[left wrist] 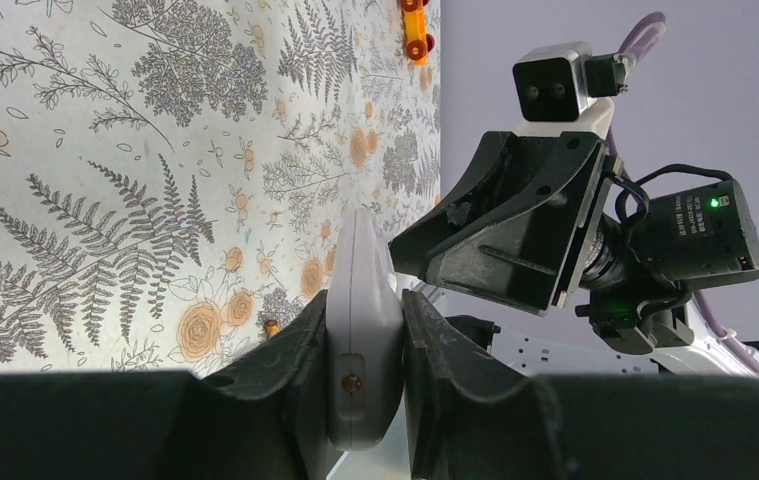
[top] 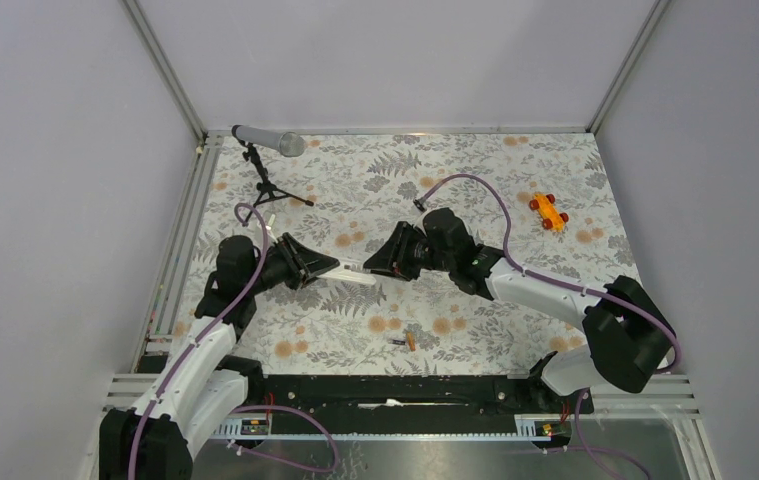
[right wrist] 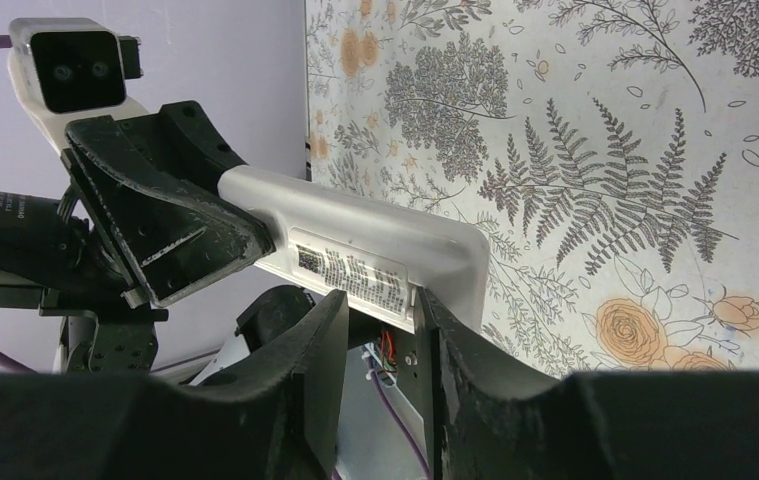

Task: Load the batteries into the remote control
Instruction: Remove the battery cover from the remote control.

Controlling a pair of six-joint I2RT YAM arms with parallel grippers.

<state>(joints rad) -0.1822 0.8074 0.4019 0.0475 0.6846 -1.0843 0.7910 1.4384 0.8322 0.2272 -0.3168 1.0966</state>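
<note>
Slim white remote control (left wrist: pixel 363 300) w/ printed label, tight in L gripper (left wrist: pixel 365 312); R gripper (right wrist: pixel 383 310) jaws slightly apart.

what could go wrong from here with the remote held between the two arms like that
1. The left tool pinches the remote control by one end only. A push from the right tool at its free end could lever or twist it loose.
2. A battery lies on the table near its front edge. With both tools at the remote, neither is free to fetch it.
</note>
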